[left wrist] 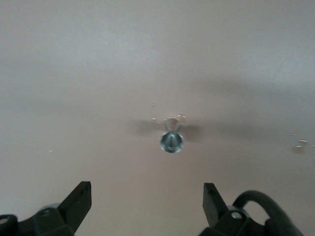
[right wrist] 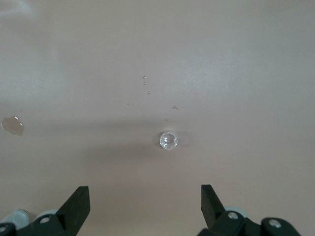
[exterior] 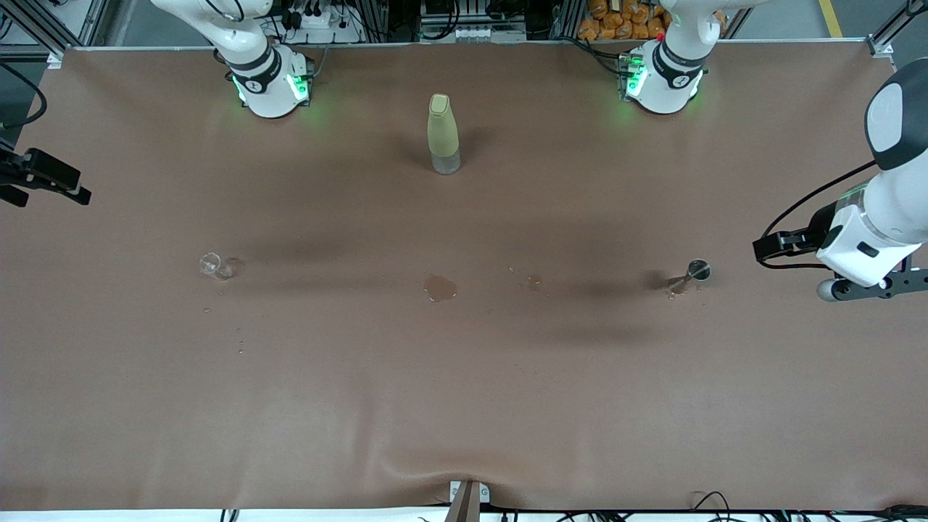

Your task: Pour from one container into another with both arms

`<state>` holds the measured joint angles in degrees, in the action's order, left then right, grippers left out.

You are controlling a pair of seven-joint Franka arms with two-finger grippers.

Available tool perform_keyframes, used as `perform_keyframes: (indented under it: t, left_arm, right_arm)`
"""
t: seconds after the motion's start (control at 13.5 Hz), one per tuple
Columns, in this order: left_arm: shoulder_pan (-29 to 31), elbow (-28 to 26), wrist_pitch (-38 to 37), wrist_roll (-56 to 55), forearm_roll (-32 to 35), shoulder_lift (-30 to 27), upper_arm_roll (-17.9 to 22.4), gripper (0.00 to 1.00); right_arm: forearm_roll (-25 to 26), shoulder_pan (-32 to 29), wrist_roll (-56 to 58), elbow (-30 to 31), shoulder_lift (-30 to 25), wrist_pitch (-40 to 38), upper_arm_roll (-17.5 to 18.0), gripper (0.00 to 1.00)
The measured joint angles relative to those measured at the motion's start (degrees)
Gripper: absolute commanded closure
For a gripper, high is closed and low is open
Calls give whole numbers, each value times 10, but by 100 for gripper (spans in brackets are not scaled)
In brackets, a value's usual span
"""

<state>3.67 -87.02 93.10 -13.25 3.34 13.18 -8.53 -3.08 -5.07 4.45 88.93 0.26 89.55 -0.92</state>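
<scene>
You've got both claws apart: left claw (left wrist: 147,201) over metal jigger (left wrist: 171,141), right claw (right wrist: 145,204) over small glass (right wrist: 168,140); bottle (exterior: 443,133) top-center.

Robot lab: bolted arms (exterior: 261,72), aluminium framing (exterior: 888,32)

No text, label, brand, number or sign can be read on anything here.

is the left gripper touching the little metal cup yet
Apart. The left wrist view shows it: the left gripper has both fingers spread wide, with bare table between them and the metal cup.
</scene>
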Motion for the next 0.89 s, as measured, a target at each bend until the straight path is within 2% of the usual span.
perform_keyframes:
  t: [0.89]
  left_arm:
    - [-1,-14,27,-37,-17,-31,11,0]
  right_arm:
    - [0,0,3,3,0,8,5,0]
